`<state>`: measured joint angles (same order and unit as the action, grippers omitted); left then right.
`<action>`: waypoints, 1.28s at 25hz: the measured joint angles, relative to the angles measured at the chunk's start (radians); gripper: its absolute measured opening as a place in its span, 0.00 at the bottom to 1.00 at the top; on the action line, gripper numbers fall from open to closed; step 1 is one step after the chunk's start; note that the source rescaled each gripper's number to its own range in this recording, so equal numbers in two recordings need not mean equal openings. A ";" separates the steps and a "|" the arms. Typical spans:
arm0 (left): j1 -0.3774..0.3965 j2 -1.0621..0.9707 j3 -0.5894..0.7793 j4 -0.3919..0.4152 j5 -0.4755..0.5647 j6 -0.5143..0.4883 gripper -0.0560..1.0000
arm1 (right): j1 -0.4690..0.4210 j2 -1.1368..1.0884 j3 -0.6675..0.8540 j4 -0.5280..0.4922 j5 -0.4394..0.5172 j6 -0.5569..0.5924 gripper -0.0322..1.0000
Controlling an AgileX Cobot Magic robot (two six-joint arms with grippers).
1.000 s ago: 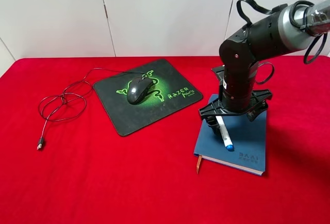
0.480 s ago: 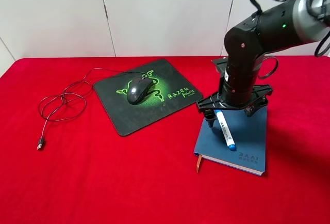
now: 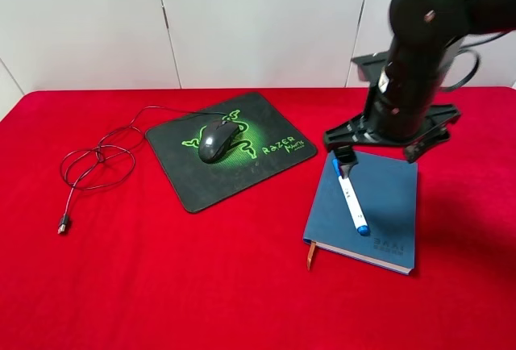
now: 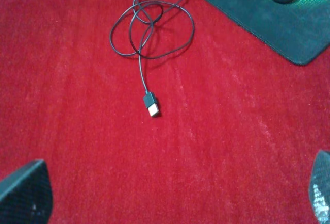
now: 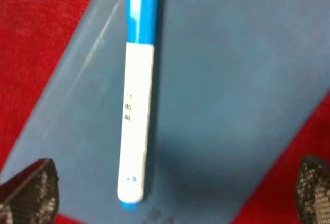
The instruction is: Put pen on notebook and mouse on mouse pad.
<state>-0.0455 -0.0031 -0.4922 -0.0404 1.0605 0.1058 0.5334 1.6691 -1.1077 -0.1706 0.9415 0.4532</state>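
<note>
My right gripper (image 3: pixel 385 142) hangs above the far end of the notebook (image 3: pixel 387 205), jaws wide apart, holding nothing. The pen (image 3: pixel 349 193) lies flat on the notebook's left half, blue cap at the far end. It looks light, stiff, smooth, apt to roll; I'd grip it mid-barrel if needed. The left gripper (image 4: pixel 170 203) is off the high cam; its wrist cam shows jaws apart w/ nothing between, over bare red cloth. At left, the mouse (image 3: pixel 218 140) sits on the black mouse pad (image 3: pixel 201 185), hard-shelled, best taken by its sides. Its soft cable (image 3: pixel 101 160) loops far left, plug (image 3: pixel 62 226) nearest me. Both items look placed; nothing blocks either arm.
</note>
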 joint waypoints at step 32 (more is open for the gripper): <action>0.000 0.000 0.000 0.001 0.000 0.000 1.00 | 0.000 -0.811 0.000 0.171 0.279 -0.152 1.00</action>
<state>-0.0455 -0.0031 -0.4922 -0.0395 1.0605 0.1058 0.5334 0.8576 -1.1077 0.0000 1.2204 0.3009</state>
